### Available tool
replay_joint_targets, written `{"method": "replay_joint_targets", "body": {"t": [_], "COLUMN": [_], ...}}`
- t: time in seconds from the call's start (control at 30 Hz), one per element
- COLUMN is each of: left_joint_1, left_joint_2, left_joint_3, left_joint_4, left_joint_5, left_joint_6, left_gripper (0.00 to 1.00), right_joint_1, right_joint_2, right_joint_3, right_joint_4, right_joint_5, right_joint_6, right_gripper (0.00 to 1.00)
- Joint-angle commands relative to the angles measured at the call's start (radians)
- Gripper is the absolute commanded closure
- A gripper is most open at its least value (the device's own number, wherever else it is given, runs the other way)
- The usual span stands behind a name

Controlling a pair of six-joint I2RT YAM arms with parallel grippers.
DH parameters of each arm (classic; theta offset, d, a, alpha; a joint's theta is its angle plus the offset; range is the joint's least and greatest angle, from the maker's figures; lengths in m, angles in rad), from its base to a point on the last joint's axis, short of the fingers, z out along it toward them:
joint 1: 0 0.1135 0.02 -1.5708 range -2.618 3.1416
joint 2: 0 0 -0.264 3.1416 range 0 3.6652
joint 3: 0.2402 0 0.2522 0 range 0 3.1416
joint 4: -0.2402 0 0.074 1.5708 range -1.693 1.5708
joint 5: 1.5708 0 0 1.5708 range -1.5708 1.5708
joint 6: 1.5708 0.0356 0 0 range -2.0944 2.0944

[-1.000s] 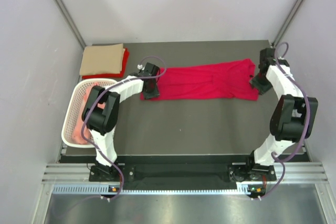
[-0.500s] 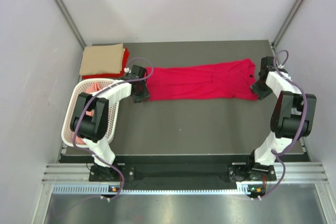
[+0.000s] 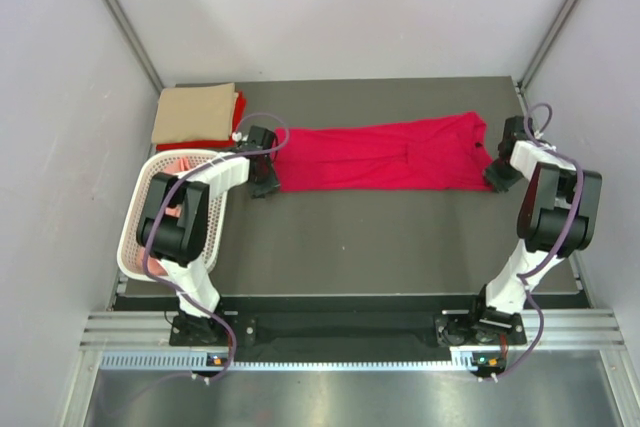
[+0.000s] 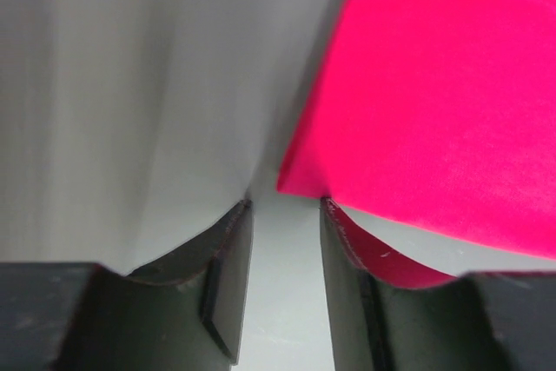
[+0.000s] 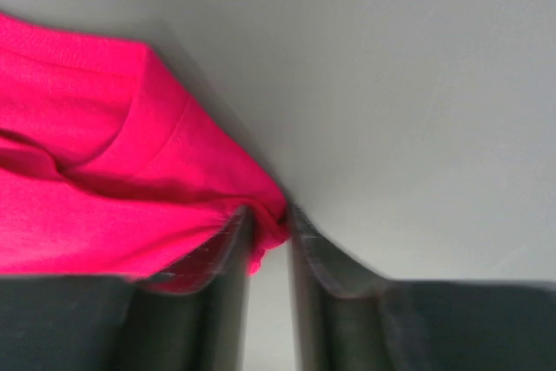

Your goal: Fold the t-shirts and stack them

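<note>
Crimson t-shirt (image 3: 385,157) lies flat as a long band across the far half of the table (image 3: 380,247), running left to right w/ the neck end to the right. I read that as a lengthwise fold done and the cross fold next. That's why I've got an arm at each end: L gripper (image 3: 265,182) sits at the near left corner of the band, R gripper (image 3: 498,175) at the near right corner, so both ends can lift together and the cloth stays square. L wrist view: L gripper (image 4: 285,206) has its jaws apart w/ bare table showing in the gap. The shirt corner sits right at the mouth, a bit of cloth under the right-hand finger, nothing pinched yet. R wrist view: R gripper (image 5: 269,210) has its jaws narrow w/ the shirt's corner tucked btw the tips. Can't tell if it's truly biting or just around it. Finished pile is parked at the far left corner, tan t-shirt (image 3: 195,112) on top of a red t-shirt (image 3: 200,145), out of the way of the work area. The basket (image 3: 135,237) at the left edge holds a salmon pink t-shirt (image 3: 178,163), waiting its turn. My guess is the L side needs to nudge in over the corner before closing.
</note>
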Motion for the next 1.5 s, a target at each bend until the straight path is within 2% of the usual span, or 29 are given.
{"method": "replay_joint_targets", "body": {"t": [0.0, 0.03, 0.07, 0.13, 0.37, 0.57, 0.7, 0.83, 1.0, 1.07, 1.23, 1.37, 1.47], "left_joint_1": [0.013, 0.013, 0.013, 0.013, 0.015, 0.007, 0.006, 0.006, 0.002, 0.002, 0.004, 0.01, 0.019], "left_joint_2": [0.026, 0.032, 0.041, 0.054, 0.086, 0.016, -0.047, -0.081, -0.043, -0.009, 0.055, 0.08, 0.088], "left_joint_3": [0.014, 0.022, 0.028, 0.043, 0.063, 0.118, 0.177, 0.195, 0.177, 0.192, 0.171, 0.149, 0.148], "left_joint_4": [0.013, 0.014, 0.011, 0.004, -0.023, -0.084, -0.145, -0.095, 0.013, 0.008, -0.01, -0.059, -0.073], "left_joint_5": [-0.043, -0.05, -0.055, -0.066, -0.092, -0.038, -0.079, -0.048, 0.112, 0.152, 0.106, -0.021, -0.02], "left_joint_6": [0.01, 0.011, 0.011, 0.016, 0.011, 0.01, 0.008, 0.02, 0.04, 0.039, 0.028, 0.007, -0.007], "left_gripper": [0.58, 0.59, 0.59, 0.6, 0.59, 0.57, 0.54, 0.53, 0.52, 0.52, 0.52, 0.52, 0.52], "right_joint_1": [-0.034, -0.034, -0.039, -0.04, -0.04, -0.04, -0.039, -0.028, 0.003, 0.009, 0.004, -0.008, -0.009], "right_joint_2": [0.019, 0.02, 0.019, 0.016, 0.011, -0.015, -0.059, -0.098, -0.052, -0.018, 0.051, 0.016, 0.003], "right_joint_3": [0.016, 0.019, 0.021, 0.029, 0.052, 0.065, 0.113, 0.136, 0.136, 0.145, 0.104, 0.039, 0.033], "right_joint_4": [0.034, 0.033, 0.034, 0.034, -0.006, -0.059, -0.139, -0.158, -0.075, -0.067, -0.018, 0.034, 0.051], "right_joint_5": [0.024, 0.033, 0.036, 0.045, 0.097, 0.083, 0.073, 0.007, -0.2, -0.211, -0.173, -0.107, -0.104], "right_joint_6": [-0.066, -0.073, -0.081, -0.113, -0.179, -0.198, -0.193, -0.188, -0.19, -0.184, -0.198, -0.222, -0.244], "right_gripper": [0.81, 0.85, 0.93, 1.0, 1.0, 0.82, 0.71, 0.65, 0.64, 0.68, 0.76, 0.76, 0.76]}}
